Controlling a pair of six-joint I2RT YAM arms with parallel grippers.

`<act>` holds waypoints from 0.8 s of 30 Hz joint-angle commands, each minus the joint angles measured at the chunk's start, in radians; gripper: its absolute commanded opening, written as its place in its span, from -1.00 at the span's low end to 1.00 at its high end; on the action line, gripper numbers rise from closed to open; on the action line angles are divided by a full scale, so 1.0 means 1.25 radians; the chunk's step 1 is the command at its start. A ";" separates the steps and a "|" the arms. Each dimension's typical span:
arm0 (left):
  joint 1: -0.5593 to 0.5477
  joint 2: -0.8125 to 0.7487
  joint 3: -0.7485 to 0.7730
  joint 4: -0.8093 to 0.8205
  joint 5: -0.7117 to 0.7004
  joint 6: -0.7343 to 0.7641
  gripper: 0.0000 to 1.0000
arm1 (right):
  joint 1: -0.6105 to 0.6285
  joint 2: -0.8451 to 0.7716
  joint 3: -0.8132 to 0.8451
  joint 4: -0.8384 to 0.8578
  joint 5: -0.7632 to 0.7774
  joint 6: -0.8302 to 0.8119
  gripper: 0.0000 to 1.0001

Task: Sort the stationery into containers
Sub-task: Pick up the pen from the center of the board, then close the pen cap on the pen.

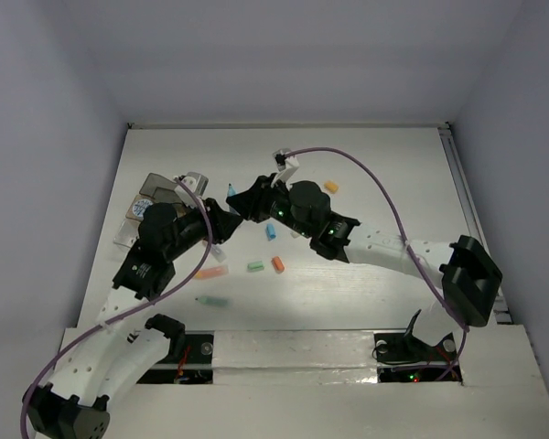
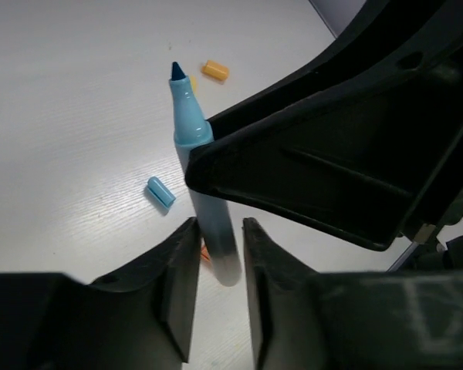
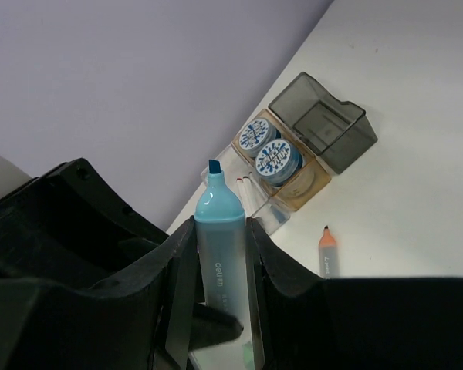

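A blue highlighter (image 2: pixel 190 123) is held in the air between the two arms, above the white table (image 2: pixel 77 116), which has a faint wood-like grain. Its body is smooth plastic, pale blue at the shoulder and greyer along the barrel, with a dark blue chisel tip that is uncapped.

In the left wrist view, the lower end of the barrel is seen between the matte black fingers of the left gripper (image 2: pixel 220 231). The jaws are around it but not closed on it. Higher on the barrel, the angular black shell of the other arm covers the marker. A short, rounded blue cap (image 2: pixel 160 192) and a stubby orange block (image 2: pixel 214 70) lie on the table behind.

In the right wrist view, the right gripper (image 3: pixel 220 231) is clamped on the upper barrel, where small printed letters can be read only in part. This view alone shows the containers clearly. A smoky grey box (image 3: pixel 324 123) of translucent plastic stands against a tan-brown tray (image 3: pixel 305 185), in which two round pots (image 3: pixel 278 159) with blue-white patterned tops are placed. An orange marker (image 3: pixel 328 250) lies on the table near the tray.

Only the top view shows both arms meeting near the containers. A green block (image 1: pixel 254 266) and a second small orange piece (image 1: pixel 277 264) are scattered closer to the bases.
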 commanded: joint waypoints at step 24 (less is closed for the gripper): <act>0.024 -0.097 0.027 0.004 -0.070 0.047 -1.00 | -0.070 -0.250 -0.087 -0.306 0.047 -0.146 0.30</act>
